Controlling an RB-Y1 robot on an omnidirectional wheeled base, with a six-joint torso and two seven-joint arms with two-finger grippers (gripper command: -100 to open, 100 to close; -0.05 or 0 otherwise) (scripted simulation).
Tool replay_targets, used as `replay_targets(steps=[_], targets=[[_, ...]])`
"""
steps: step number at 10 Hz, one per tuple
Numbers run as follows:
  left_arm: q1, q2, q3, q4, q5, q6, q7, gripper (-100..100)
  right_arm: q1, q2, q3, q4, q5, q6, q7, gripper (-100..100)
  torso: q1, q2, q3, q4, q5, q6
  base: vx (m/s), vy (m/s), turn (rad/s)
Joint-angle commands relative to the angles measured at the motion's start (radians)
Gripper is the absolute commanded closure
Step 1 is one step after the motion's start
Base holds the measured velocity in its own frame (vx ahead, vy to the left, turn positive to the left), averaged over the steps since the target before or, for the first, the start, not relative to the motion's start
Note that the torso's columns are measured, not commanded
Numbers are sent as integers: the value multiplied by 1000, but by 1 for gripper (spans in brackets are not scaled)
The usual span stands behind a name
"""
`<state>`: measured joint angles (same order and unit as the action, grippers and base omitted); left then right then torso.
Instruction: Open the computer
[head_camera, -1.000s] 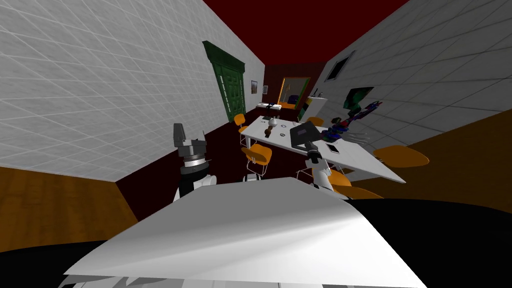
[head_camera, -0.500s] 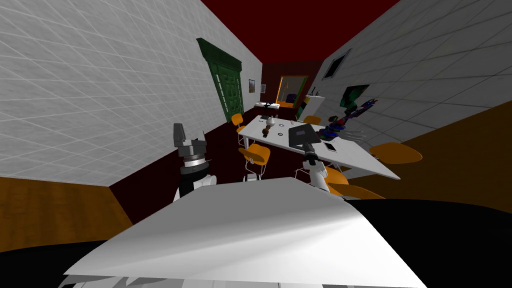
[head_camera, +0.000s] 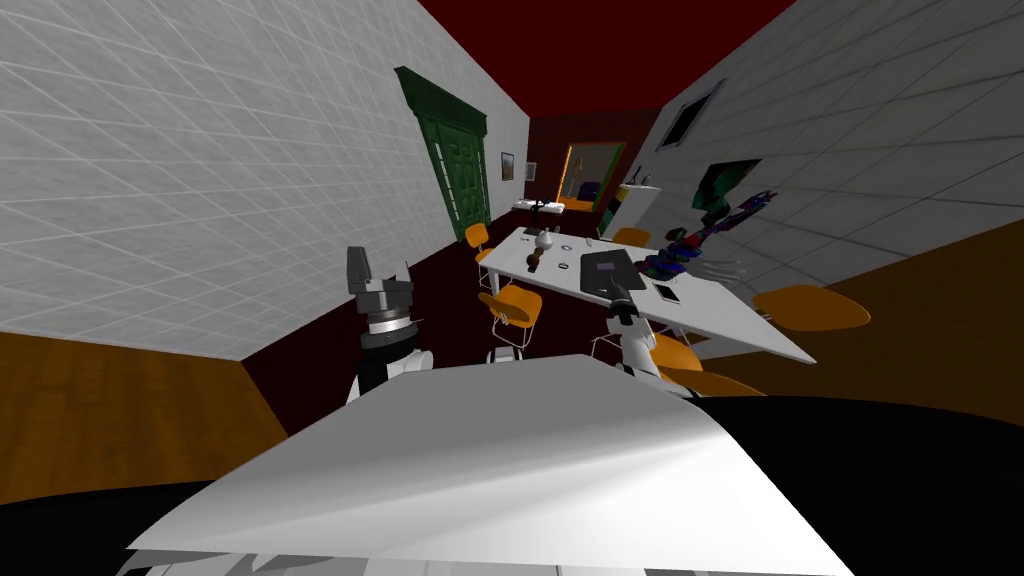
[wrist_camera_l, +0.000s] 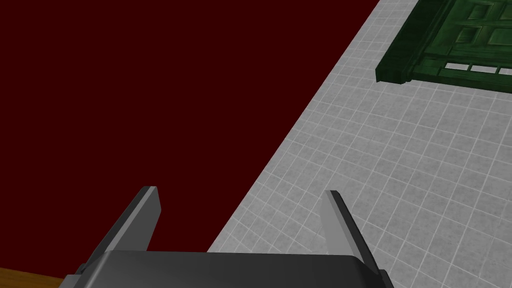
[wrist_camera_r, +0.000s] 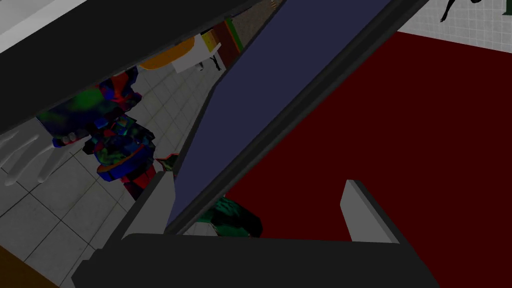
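The computer is a dark laptop (head_camera: 604, 268) on the white table (head_camera: 720, 318), near its front edge. In the right wrist view its lid (wrist_camera_r: 295, 75) is partly raised, and the dark blue screen slants across the picture above the black base (wrist_camera_r: 100, 45). My right gripper (head_camera: 617, 294) is at the laptop's near edge. It stands open (wrist_camera_r: 260, 205), with the lid's edge between the fingers, close against one finger (wrist_camera_r: 161, 194) and far from the other. My left gripper (head_camera: 377, 276) is raised at my left side, open (wrist_camera_l: 240, 220) and empty.
Orange chairs (head_camera: 515, 306) (head_camera: 810, 307) ring the table, one (head_camera: 676, 358) right under my right arm. On the tabletop are a black phone (head_camera: 666, 293), a multicoloured object (head_camera: 672, 262) and a small vase (head_camera: 544, 241). A green door (head_camera: 456, 175) is in the left wall.
My right gripper's fingers have spread apart and no longer pinch the laptop lid. The head view has shifted a little; the left arm has not moved.
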<state>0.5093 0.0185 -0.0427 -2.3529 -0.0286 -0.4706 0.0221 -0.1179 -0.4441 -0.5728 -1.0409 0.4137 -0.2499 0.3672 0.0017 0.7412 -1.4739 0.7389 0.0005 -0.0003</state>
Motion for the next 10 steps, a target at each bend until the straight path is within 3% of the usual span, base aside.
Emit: replay_targets(steps=[1, 3, 4, 5, 10], targets=[[0, 0, 0, 0, 0, 0, 0, 0, -21, -38, 14, -10, -3, 57, -23, -100, 1, 1, 0, 1, 2, 1, -82, 22, 42], [0, 0, 0, 0, 0, 0, 0, 0, -36, -64, 24, -14, -4, 92, -37, -100, 3, -1, -1, 1, 3, 0, -69, 30, 46], [0, 0, 0, 0, 0, 0, 0, 0, -30, -56, 23, -10, -4, 84, -34, -100, 2, -2, -2, 1, 3, 0, -28, 8, 12], [0, 0, 0, 0, 0, 0, 0, 0, -31, -57, 24, -10, -4, 88, -36, 0, 0, -4, -3, 0, 2, 1, -6, 2, -2], [0, 0, 0, 0, 0, 0, 0, 0, -30, -56, 24, -9, -5, 88, -36, 0, -2, -3, -2, -1, -1, 0, 0, 0, 0]])
